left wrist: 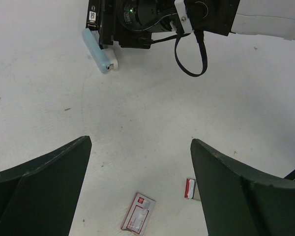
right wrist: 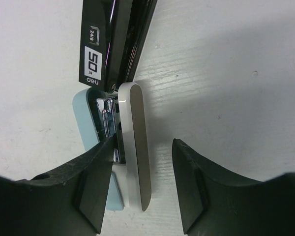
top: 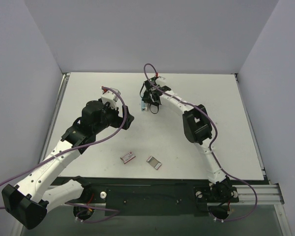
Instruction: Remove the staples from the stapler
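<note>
A: Where is the stapler (top: pixel 144 104)?

B: Upper middle of the top view, flat on the table (top: pixel 211 93). The right gripper (top: pixel 152 105) is down over it.

A: Is it pinched?

B: Not on both sides. In the right wrist view the jaws are partly spread around the stapler's (right wrist: pixel 130 147) near end. The finger (right wrist: pixel 88 182) at lower left is up against the pale blue part. The finger (right wrist: pixel 201 187) at lower right stands just beside the pale bar, with bare table between them.

A: What else shows there?

B: The black body runs to the top of that frame with a white "50" label. A shiny metal piece (right wrist: pixel 107 115) sits between the blue part and the pale bar.

A: And the left gripper (top: pixel 124 118)?

B: Left of the stapler, apart from it. Its jaws are spread wide with nothing between the fingers (left wrist: pixel 44 187). Its wrist view shows the stapler's blue end (left wrist: pixel 99 53) at upper left, under the right gripper.

A: Anything else?

B: A reddish box (top: pixel 128 157) and a second box (top: pixel 154 162) lie side by side at lower middle, well apart from the stapler.
</note>
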### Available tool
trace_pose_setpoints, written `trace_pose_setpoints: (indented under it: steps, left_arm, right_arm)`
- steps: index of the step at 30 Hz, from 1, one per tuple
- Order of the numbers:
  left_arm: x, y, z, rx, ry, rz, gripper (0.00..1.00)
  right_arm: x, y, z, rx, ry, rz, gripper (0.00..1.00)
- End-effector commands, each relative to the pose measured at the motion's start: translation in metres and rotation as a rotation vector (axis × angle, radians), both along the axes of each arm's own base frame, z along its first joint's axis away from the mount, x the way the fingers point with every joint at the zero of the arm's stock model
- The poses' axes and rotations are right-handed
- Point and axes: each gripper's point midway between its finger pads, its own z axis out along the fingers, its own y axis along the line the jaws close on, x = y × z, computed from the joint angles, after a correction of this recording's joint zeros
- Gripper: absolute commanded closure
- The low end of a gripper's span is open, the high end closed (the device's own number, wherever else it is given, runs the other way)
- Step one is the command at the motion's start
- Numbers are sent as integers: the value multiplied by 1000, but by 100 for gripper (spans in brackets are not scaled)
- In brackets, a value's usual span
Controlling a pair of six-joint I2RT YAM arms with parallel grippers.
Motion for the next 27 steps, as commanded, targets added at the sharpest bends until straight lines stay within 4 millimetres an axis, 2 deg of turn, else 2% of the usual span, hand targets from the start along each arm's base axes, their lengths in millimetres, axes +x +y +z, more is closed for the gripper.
trace_pose_setpoints:
  steps: [1,10,17,20,24,27]
  left_arm:
    - [2,-1,19,-32,-57,-7,7]
    - [2,-1,19,-32,-57,-7,6]
    - [1,0,21,-35,-62,-7,7]
    - [1,0,21,-36,-62,-10,7]
    - [1,0,22,-37,-63,-10,7]
    - [0,0,23,-40,-65,-10,7]
  right_arm:
    - [0,2,7,-15,-3,-10,56]
    - [-3,-1,3,-30,4,-13,72]
    - [-4,-1,-1,-35,10,-6,78]
    - [-4,-3,0,-45,8,-4,91]
    - [-6,-5,1,-52,10,0,100]
    - [-9,-9,1,-59,16,-2,100]
